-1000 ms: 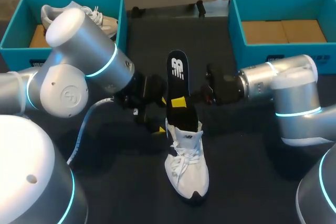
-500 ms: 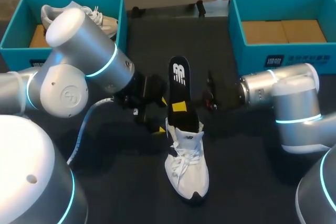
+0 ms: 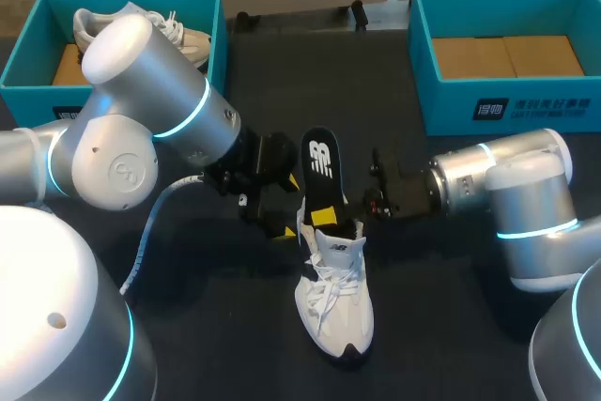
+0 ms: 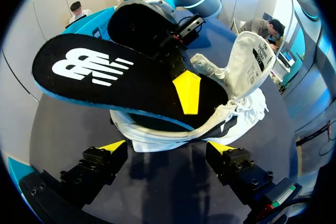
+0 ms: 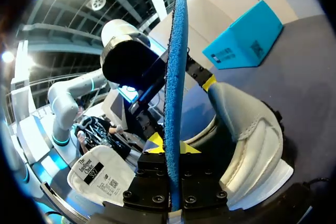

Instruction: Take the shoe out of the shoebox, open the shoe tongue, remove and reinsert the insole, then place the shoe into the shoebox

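one spare shoe (image 3: 174, 33) in left shoebox (image 3: 23, 100)

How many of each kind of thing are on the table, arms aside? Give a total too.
Shoeboxes: 2 (left shoebox, right shoebox)
Shoes: 2 (white shoe on the table, second shoe in the left shoebox)
Insoles: 1 (black insole, lower end in the white shoe)
Total: 5

From above and behind, the head camera looks down on the table (image 3: 451, 326), while both wrist cameras sit close, facing each other across the shared insole (image 3: 320, 161) at their fingers (image 4: 113, 146).
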Action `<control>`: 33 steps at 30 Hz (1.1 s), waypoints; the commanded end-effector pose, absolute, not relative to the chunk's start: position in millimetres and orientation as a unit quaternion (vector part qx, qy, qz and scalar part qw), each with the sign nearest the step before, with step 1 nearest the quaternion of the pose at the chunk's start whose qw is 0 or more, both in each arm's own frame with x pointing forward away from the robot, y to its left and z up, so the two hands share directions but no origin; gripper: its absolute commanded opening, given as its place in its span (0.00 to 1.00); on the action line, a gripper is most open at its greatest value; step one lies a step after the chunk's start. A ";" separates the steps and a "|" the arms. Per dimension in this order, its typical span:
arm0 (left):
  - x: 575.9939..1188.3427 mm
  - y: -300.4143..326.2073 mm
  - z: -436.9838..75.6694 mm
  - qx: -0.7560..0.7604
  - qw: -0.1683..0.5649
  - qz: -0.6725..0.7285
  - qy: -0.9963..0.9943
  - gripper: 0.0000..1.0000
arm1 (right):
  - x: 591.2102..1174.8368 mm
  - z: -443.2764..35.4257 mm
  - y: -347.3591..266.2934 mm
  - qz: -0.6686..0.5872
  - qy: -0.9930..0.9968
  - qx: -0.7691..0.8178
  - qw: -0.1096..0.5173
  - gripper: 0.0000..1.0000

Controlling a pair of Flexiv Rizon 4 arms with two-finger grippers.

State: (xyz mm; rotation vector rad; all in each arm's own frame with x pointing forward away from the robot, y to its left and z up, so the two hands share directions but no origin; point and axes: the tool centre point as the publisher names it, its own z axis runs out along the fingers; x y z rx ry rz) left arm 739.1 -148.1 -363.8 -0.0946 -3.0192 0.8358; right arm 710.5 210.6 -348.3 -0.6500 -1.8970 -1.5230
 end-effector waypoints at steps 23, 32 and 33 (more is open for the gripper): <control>738.1 -148.1 -364.8 -0.030 0.002 0.267 -0.963 1.00 | 709.8 -324.2 217.9 -0.600 -0.725 -0.204 0.271 0.38; 738.1 -148.1 -364.8 -0.030 0.002 0.267 -0.963 1.00 | 721.4 -311.5 217.0 -0.620 -0.716 -0.201 0.249 0.39; 738.1 -148.1 -364.8 -0.030 0.002 0.267 -0.963 1.00 | 722.7 -311.3 217.1 -0.620 -0.716 -0.202 0.249 0.38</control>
